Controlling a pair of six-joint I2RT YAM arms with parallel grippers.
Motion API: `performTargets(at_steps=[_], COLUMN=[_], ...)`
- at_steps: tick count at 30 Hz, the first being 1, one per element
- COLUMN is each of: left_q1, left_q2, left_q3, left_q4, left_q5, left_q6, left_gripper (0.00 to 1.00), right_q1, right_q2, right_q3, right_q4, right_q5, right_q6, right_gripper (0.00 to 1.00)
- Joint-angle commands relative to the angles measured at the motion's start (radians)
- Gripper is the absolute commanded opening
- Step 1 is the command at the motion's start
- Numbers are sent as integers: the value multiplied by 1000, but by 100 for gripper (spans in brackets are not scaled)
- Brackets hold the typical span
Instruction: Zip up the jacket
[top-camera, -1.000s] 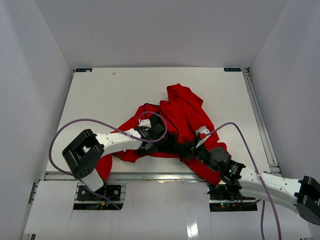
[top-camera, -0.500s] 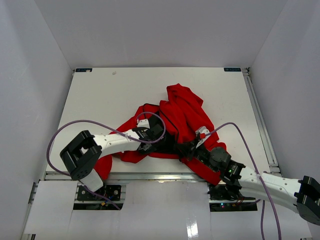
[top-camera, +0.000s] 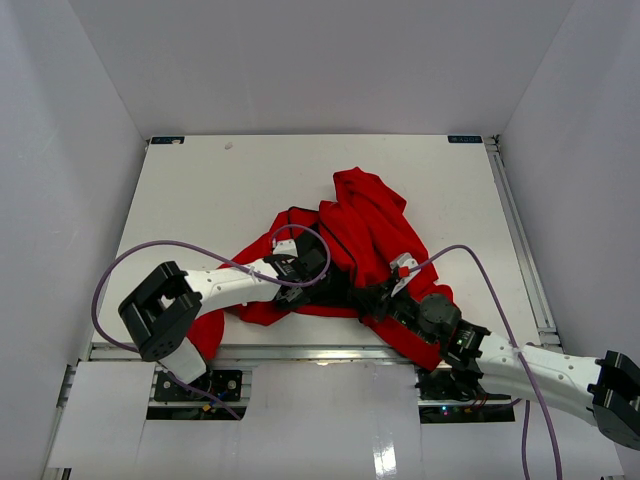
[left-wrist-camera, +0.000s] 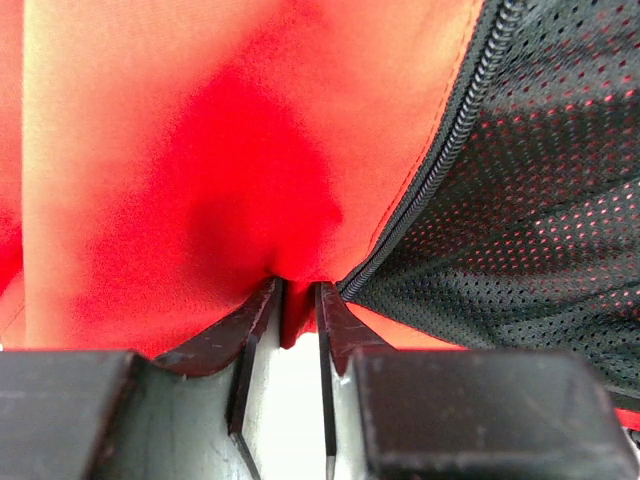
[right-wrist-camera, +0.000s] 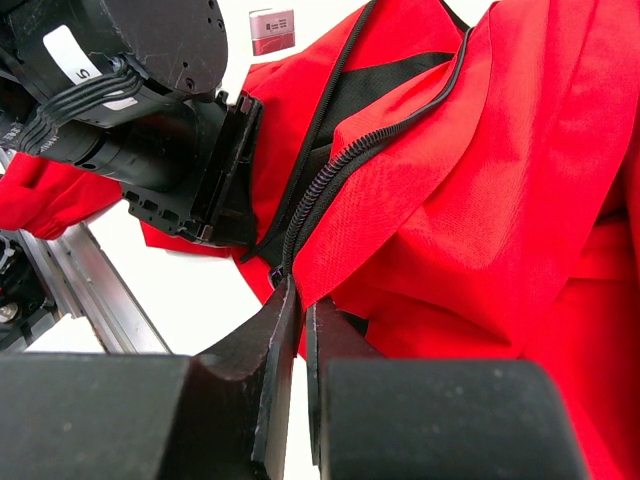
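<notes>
The left claw (left-wrist-camera: 297, 292) is almost shut, with only a thin gap between its two fingers (left-wrist-camera: 250, 330). A small fold of the jacket (left-wrist-camera: 180, 150) is pinched in that gap, so this claw is gripping the red cloth. The cloth there looks smooth and soft, and it bunches into a little dip right where it is pinched. Just to the right runs the zipper (left-wrist-camera: 455, 140), a dark line of tiny teeth that curves down toward the claw. Past the zipper is the mesh lining (left-wrist-camera: 540, 180), black and full of small holes with red showing through. The right claw (right-wrist-camera: 295, 295) is shut tight, its flat dark fingers (right-wrist-camera: 275, 340) side by side. The bottom edge of the jacket, at the low end of the zipper, goes in between them, so it is gripping the jacket too. From this claw the zipper runs up and away in two dark lines, and the red cloth beside it lies in big smooth folds. The fat black end of the left arm (right-wrist-camera: 140, 60) is just beside that spot. From above, the jacket lies crumpled in a heap on the white bench (top-camera: 220, 190), in the middle and down to the near edge. Both claws meet at its near side, close together. A thin purple cable (top-camera: 180, 243) loops over the left arm.
</notes>
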Motion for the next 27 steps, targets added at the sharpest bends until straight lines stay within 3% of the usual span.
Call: performTargets(at_steps=[1, 7, 14, 17, 23, 26, 27], left_q1=[-3, -3, -3, -3, -3, 3, 4], left_q2=[-42, -62, -82, -87, -139, -185, -196], left_q3=[8, 10, 8, 4, -16, -39, -47], left_q4=[-28, -31, -38, -35, -41, -29, -17], left_q5=[-34, -39, -46, -44, -77, -68, -61], left_q6=[9, 14, 16, 28, 59, 61, 69], left_gripper=[27, 15, 14, 0, 0, 19, 16], right_q1=[5, 5, 3, 4, 3, 3, 4], right_q2=[2, 2, 4, 4, 33, 54, 59], right_q3=[12, 9, 6, 4, 14, 23, 23], right_q4=[37, 39, 41, 41, 42, 47, 49], right_q5=[19, 20, 20, 18, 8, 1, 1], right_q6=[-13, -14, -14, -13, -14, -13, -13], right_gripper=[8, 8, 8, 8, 8, 8, 8])
